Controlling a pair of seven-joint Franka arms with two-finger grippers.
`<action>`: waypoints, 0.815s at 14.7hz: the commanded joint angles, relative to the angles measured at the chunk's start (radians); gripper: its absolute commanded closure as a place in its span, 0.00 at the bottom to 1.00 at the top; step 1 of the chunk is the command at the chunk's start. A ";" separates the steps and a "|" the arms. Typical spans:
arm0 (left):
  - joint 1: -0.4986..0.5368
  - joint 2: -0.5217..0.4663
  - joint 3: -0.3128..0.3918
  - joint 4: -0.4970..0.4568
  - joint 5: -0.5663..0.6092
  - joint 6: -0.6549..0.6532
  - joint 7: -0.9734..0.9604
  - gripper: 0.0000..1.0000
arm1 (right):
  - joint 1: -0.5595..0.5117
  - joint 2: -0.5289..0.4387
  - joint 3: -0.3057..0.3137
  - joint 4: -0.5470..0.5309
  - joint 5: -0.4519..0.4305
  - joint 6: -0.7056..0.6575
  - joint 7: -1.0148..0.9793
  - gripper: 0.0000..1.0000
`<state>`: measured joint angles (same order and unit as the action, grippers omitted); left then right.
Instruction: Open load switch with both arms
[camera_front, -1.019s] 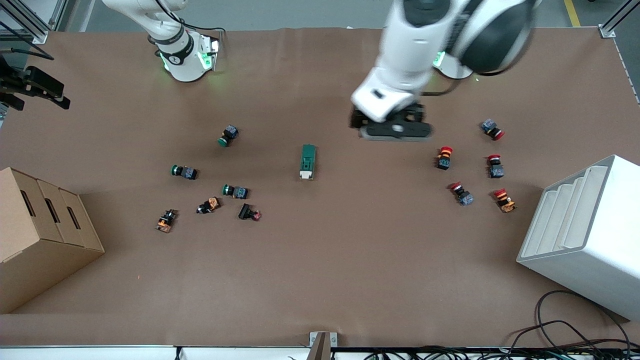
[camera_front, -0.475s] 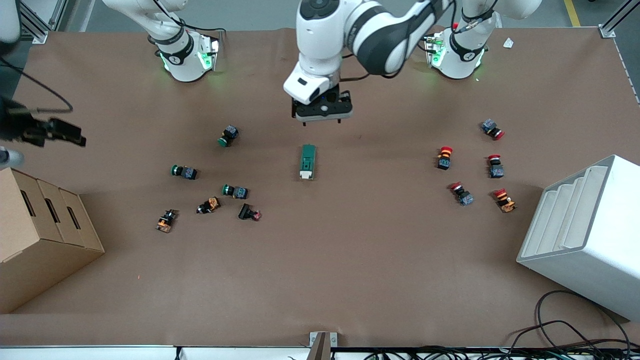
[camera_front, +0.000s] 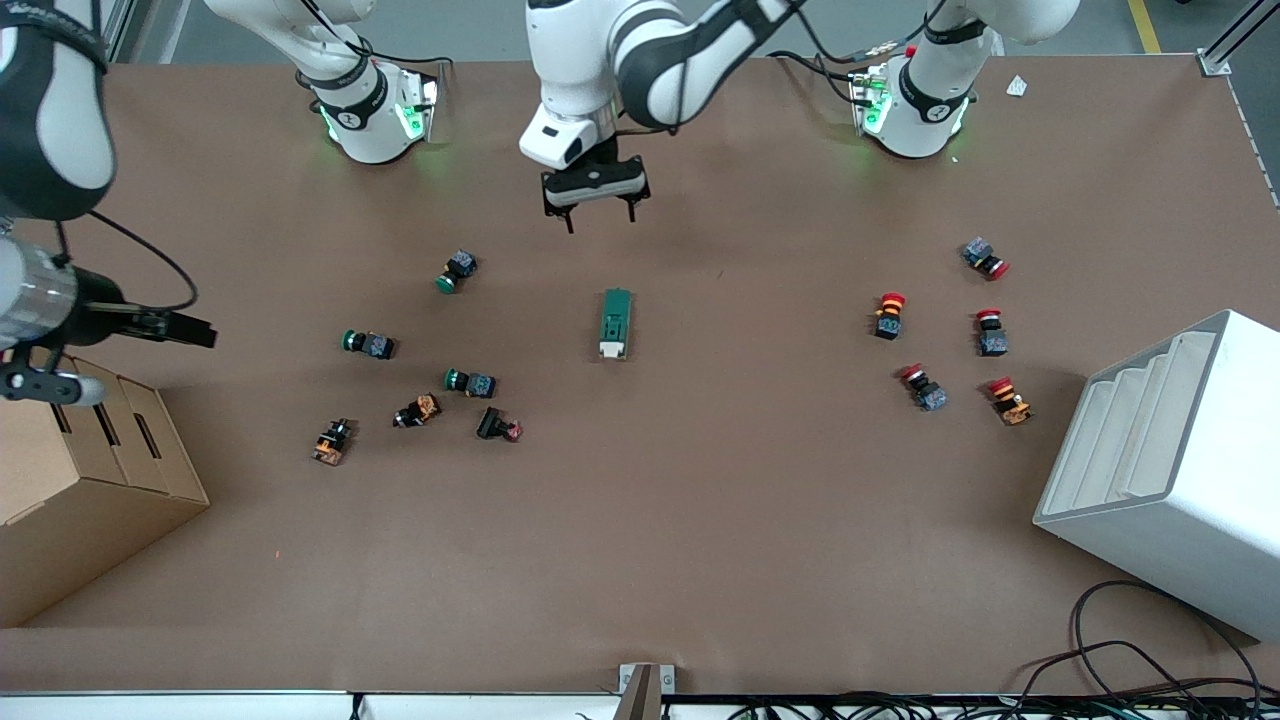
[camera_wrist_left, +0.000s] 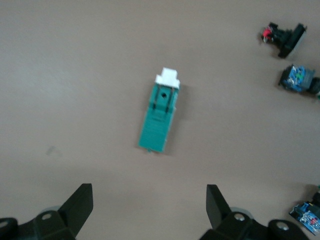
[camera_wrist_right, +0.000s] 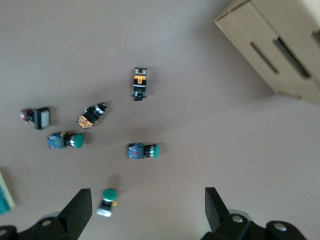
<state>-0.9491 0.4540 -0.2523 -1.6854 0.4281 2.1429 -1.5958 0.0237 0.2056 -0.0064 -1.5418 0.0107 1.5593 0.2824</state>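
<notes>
1. Centre-table, the load switch (camera_front: 616, 323), a small elongated dark-green block with a white toggle piece at the end nearer the front camera, lies flat on the brown paper-covered table (camera_front: 700, 520), untouched by either arm.
2. Reaching in from its green-lit base, the white left arm carries the left gripper (camera_front: 595, 217) in the air over bare table just on the base side of the load switch, its two black fingers spread wide and holding nothing.
3. Seen from the left wrist, the load switch (camera_wrist_left: 160, 117) sits clear of the two parted fingertips (camera_wrist_left: 80, 205), slightly tilted, toggle end pointing away from them.
4. At the right arm's end of the table, the right gripper (camera_front: 190, 332) hangs above the table beside the brown cardboard box (camera_front: 80, 480) with slotted compartments; its fingers look spread wide in the right wrist view, with nothing between them.
5. Below it, a scatter of small green-capped push buttons (camera_front: 366, 343) and orange-and-black switch parts (camera_front: 331, 442) lies between the box and the load switch.
6. Toward the left arm's end, several red-capped push buttons (camera_front: 889, 313) lie in a loose group near a white stepped plastic bin (camera_front: 1170, 470).
7. Black cables (camera_front: 1130, 670) trail along the table edge nearest the front camera.
</notes>
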 joint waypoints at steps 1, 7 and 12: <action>-0.043 0.050 0.007 -0.002 0.154 0.023 -0.142 0.01 | 0.125 0.040 0.002 -0.009 0.005 0.014 0.306 0.00; -0.112 0.172 0.007 -0.049 0.544 0.023 -0.418 0.02 | 0.323 0.199 0.002 -0.004 0.087 0.162 0.921 0.00; -0.119 0.233 0.004 -0.155 0.955 0.023 -0.747 0.02 | 0.412 0.371 0.002 0.035 0.201 0.309 1.317 0.00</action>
<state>-1.0643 0.6848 -0.2532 -1.8069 1.2687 2.1577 -2.2508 0.4025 0.5091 0.0050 -1.5538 0.1766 1.8454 1.4728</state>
